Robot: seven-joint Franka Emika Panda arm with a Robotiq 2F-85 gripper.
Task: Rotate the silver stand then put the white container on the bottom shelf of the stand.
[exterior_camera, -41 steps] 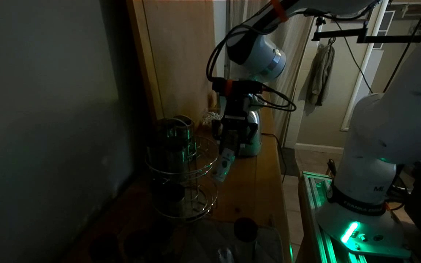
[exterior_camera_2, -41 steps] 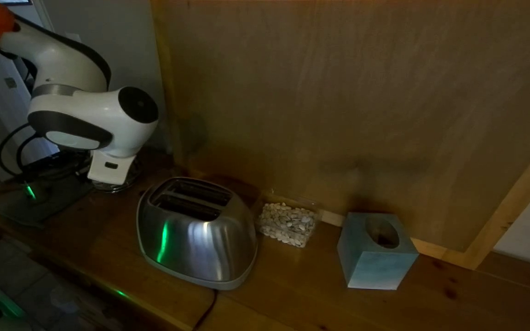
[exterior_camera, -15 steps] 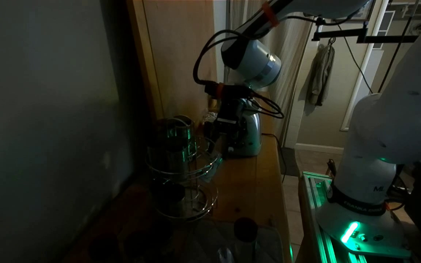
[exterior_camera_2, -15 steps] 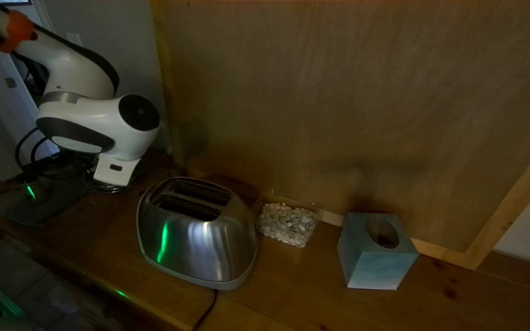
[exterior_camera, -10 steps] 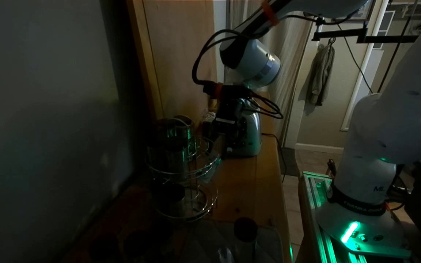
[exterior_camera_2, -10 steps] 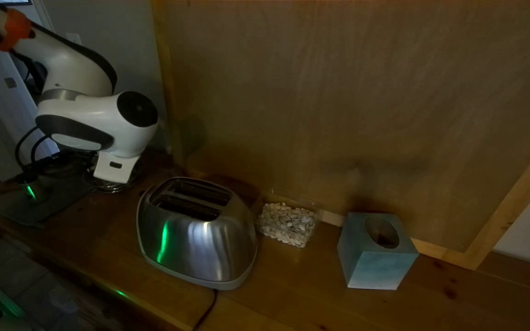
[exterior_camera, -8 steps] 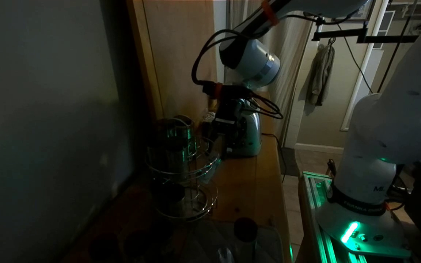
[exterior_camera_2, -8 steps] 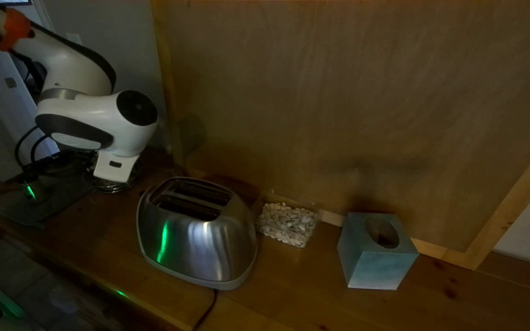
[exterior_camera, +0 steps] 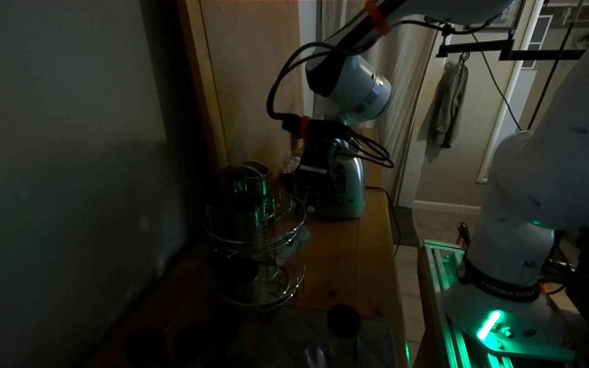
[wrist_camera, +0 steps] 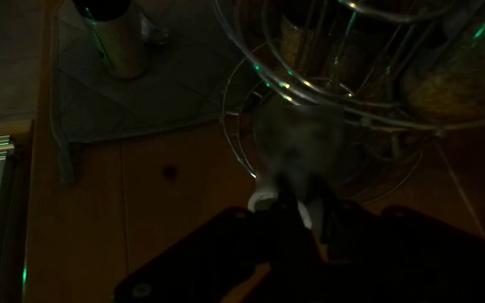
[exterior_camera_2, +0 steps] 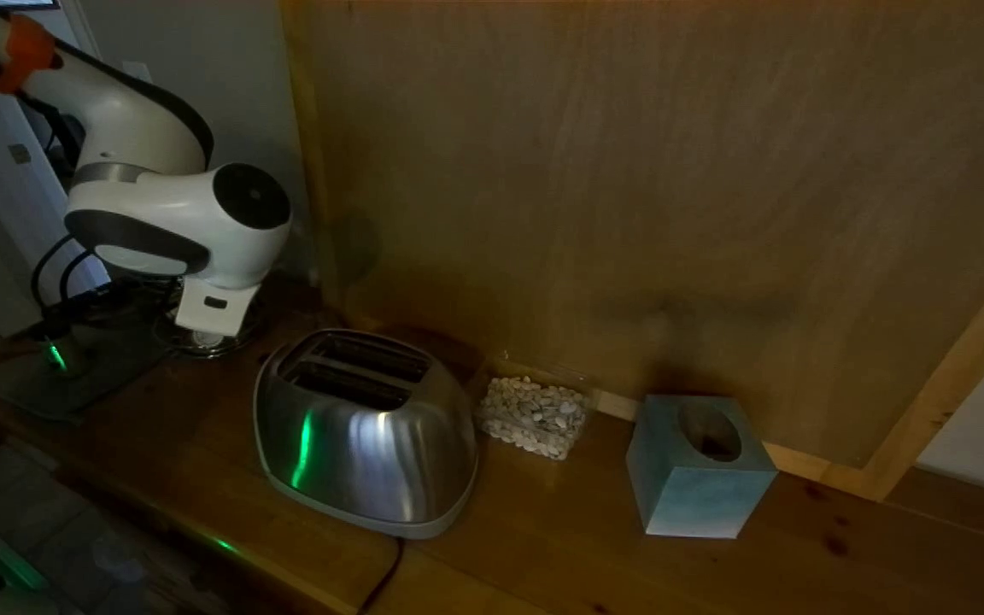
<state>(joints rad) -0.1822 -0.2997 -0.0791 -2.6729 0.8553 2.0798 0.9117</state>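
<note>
Placing the white container (exterior_camera: 294,245) by the bottom shelf's (exterior_camera: 258,305) edge seems underway, the fingers' (wrist_camera: 289,216) hold unclear; next, seat it level.

Stand (exterior_camera: 269,242): round, thin shiny wire, two tiers, upright. Container (exterior_camera: 294,243): small, white, tilted, partly behind wires at stand's far right; whether touching bottom shelf (exterior_camera: 262,307), can't tell.

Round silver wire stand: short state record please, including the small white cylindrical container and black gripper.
fixture: round silver wire stand, upright on brown wooden counter
upper tier: dark-lidded clear jars
bottom shelf: at least one dark-lidded jar
object: small white cylindrical container, tilted, at bottom shelf; contact unclear
tool: black two-fingered gripper, above container; jaws too dark to judge
</note>
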